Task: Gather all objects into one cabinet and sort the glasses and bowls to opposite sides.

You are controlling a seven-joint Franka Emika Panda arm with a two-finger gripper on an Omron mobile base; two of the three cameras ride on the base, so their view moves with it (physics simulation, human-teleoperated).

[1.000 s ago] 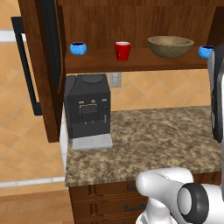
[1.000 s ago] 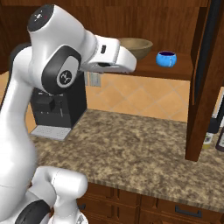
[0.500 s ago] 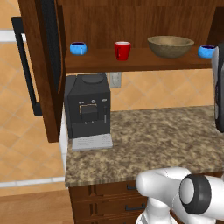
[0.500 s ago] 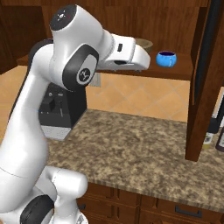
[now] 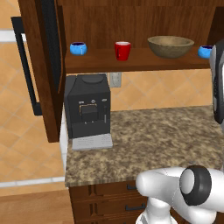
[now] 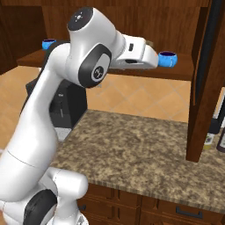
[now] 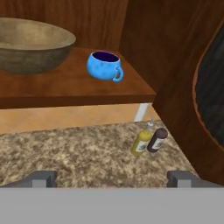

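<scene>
End effector jaws wide apart, empty, facing small rounded bright blue mug on cabinet shelf beside wide brown wooden bowl. Likely approach step; next reach forward, close on mug.

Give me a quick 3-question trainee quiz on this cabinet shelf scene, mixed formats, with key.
1. True or false: the wooden bowl stands on the same shelf as the red cup.
2. Multiple choice: in the hand view, what stands on the shelf just right of the bowl? A) a blue mug B) a red cup C) a glass bottle
3. Fill in: in the left base view, the black coffee machine sits on the granite ____, below the shelf.

Key
1. True.
2. A.
3. Counter.
</scene>
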